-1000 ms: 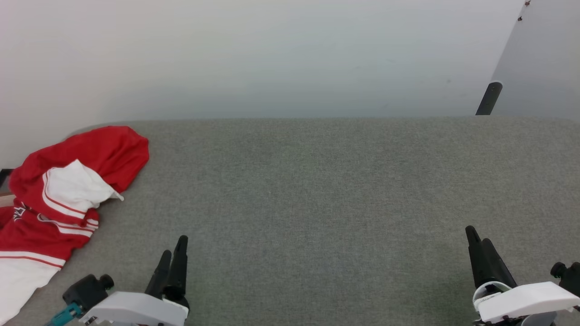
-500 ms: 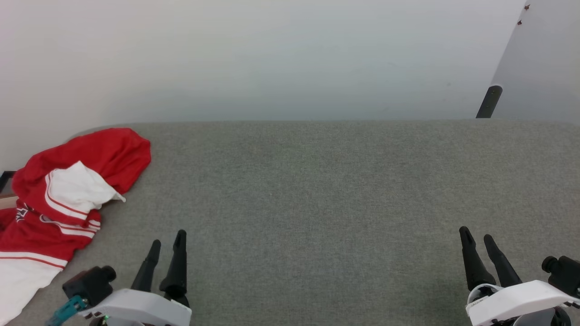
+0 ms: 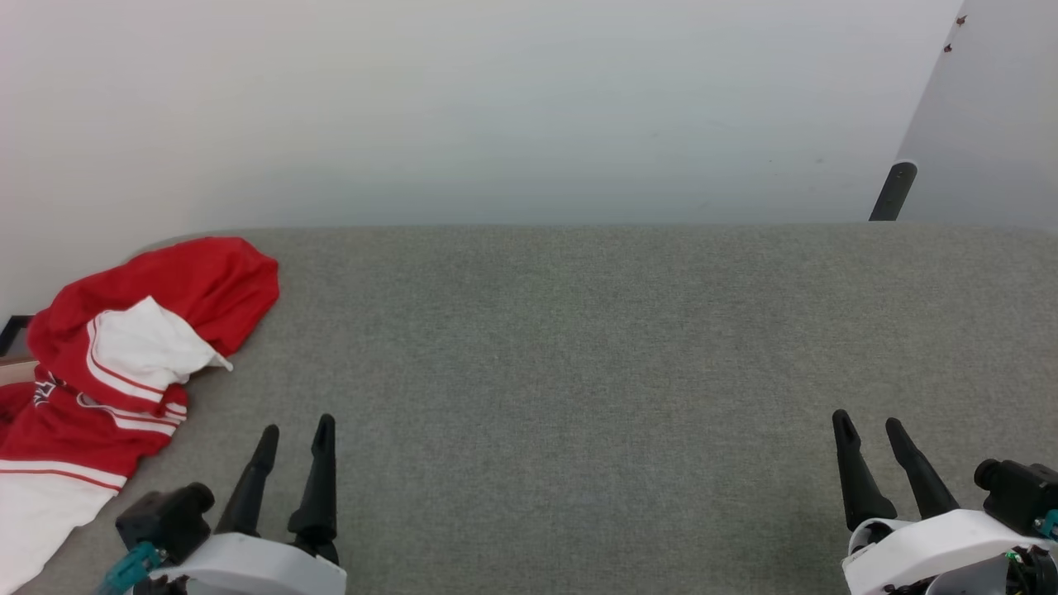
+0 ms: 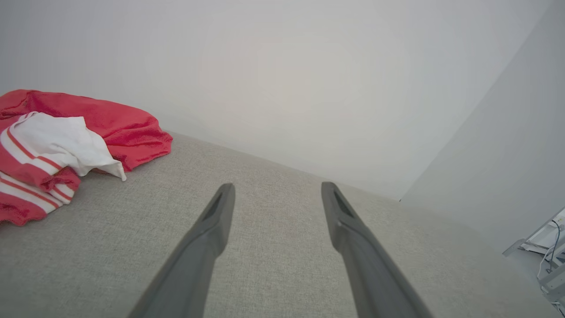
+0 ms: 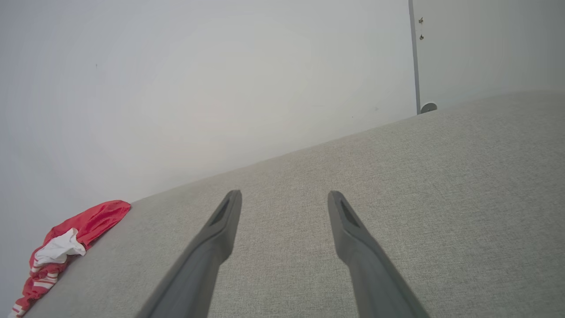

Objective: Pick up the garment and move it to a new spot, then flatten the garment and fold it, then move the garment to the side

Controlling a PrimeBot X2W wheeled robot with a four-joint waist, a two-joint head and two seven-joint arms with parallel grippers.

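The garment (image 3: 124, 364), red with white sleeves and red-and-white striped trim, lies crumpled at the far left edge of the grey fabric surface (image 3: 579, 347); part of it hangs off the left side. It also appears in the left wrist view as a red and white heap (image 4: 66, 145) and far off in the right wrist view (image 5: 66, 247). My left gripper (image 3: 296, 428) hovers open at the lower left, to the right of the garment and apart from it. At the lower right, my right gripper (image 3: 868, 423) is open and holds nothing.
A pale wall (image 3: 496, 107) rises directly behind the surface. A dark post (image 3: 893, 190) stands at the back right beside a grey panel. White equipment with cables (image 4: 547, 256) sits beyond the surface's right end in the left wrist view.
Both grippers have turned so their two fingers now show side by side with a gap. The head view has shifted slightly downward; the garment lies as before.
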